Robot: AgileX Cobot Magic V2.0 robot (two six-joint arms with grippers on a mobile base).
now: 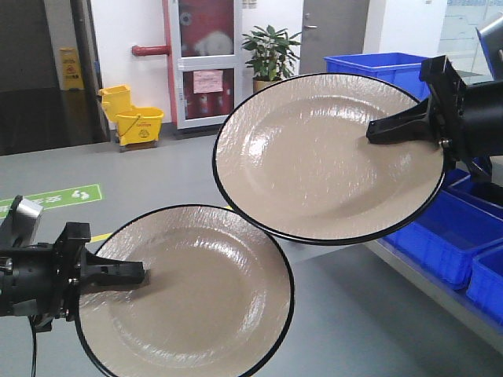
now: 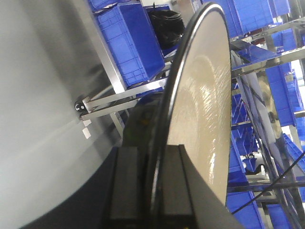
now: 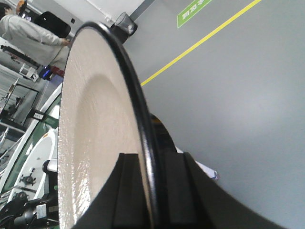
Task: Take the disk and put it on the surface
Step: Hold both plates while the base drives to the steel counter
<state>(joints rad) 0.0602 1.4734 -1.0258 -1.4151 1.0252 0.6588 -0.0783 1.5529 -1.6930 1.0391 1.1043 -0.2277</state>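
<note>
Two beige disks with black rims are held in the air, face toward the front camera. My left gripper (image 1: 135,275) is shut on the left edge of the lower disk (image 1: 196,298), which is seen edge-on in the left wrist view (image 2: 202,105) between the fingers (image 2: 177,181). The upper disk (image 1: 326,157) is clamped at its right edge by my right gripper (image 1: 379,132), also shut. In the right wrist view that disk (image 3: 93,143) stands edge-on in the gripper (image 3: 148,164). The dark grey tabletop is out of view.
Blue bins (image 1: 452,232) on a metal shelf fill the right side and show behind the left disk (image 2: 128,43). A green conveyor with white rims (image 3: 26,152) lies lower left in the right wrist view. A person (image 3: 28,31) stands far off. A yellow mop bucket (image 1: 137,122) sits on the grey floor.
</note>
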